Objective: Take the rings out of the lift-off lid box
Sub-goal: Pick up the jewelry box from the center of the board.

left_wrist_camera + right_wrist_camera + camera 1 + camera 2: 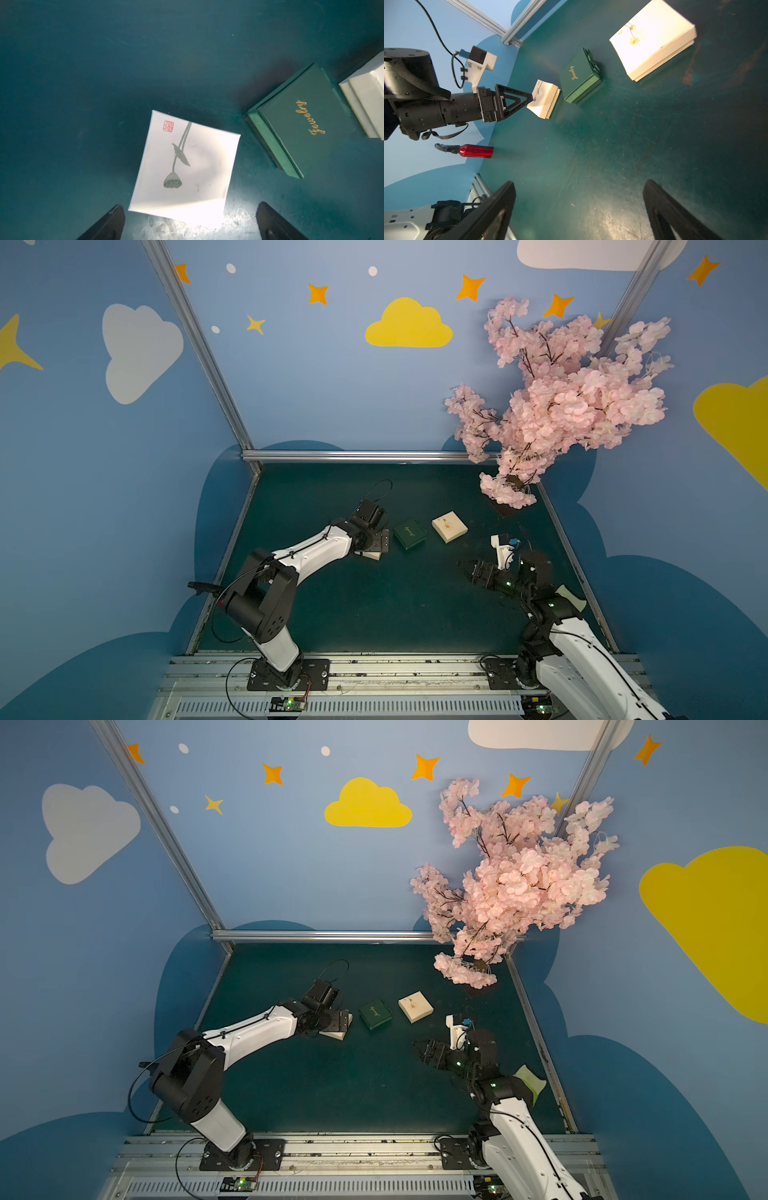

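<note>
Currently the left gripper (190,204) stands wide open and holds nothing, its two dark fingers (112,220) spread either side of one edge of a small white box (187,166) with a lotus drawing and a red stamp on its lid. Just beside it lies a green box (301,124) lettered "Jewelry" in gold, and past that a larger cream box (652,39). All three have their lids on, so the rings are hidden from sight. The right gripper (579,182), also wide open and empty, hovers over bare green table (374,614), well apart from the boxes. A red bottle (476,151) is near the table's left edge, a pink blossom tree (569,406) in the far right corner.
</note>
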Motion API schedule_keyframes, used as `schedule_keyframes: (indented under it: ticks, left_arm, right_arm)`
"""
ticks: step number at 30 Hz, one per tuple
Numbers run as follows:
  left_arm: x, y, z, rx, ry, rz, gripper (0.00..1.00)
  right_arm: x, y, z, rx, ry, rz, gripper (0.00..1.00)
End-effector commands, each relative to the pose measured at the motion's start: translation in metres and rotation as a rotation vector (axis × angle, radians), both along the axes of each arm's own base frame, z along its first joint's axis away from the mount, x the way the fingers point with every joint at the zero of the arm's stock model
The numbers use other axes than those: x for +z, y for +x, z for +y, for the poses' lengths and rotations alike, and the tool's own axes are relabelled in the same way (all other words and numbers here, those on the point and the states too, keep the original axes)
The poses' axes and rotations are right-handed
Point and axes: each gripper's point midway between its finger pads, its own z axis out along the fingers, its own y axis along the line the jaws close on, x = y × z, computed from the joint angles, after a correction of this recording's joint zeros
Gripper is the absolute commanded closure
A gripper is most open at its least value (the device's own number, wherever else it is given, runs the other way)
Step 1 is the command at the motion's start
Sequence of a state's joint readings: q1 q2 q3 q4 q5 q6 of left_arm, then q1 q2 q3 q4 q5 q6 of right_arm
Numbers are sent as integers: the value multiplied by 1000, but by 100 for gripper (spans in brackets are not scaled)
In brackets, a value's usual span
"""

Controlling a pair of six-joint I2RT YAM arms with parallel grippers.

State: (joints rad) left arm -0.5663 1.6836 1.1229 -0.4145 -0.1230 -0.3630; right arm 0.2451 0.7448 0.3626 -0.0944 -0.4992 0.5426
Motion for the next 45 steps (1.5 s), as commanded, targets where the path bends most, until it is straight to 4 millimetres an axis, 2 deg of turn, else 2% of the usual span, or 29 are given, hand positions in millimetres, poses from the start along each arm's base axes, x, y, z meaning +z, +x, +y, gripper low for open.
schedule_keyframes:
  ticks: [1,7,14,27,38,45]
  left_arm:
    - [-4,1,4,-31,115,-3,0]
    - [-12,4,3,-43,224,7,0]
    - [-20,11,-3,-44,257,18,1]
    - [-21,20,8,-22,344,-11,0]
    - [-20,27,7,-14,288,-15,0]
    - [-24,29,11,-4,244,10,6]
  right_arm:
    - [14,3,7,40,12,-27,3]
    - [12,5,7,31,-5,-5,3]
    - [7,6,7,29,-25,14,3]
    - [-4,3,4,14,-50,41,3]
    - [-8,-1,0,-1,-64,50,3]
    - [-11,-5,-2,-3,-74,52,3]
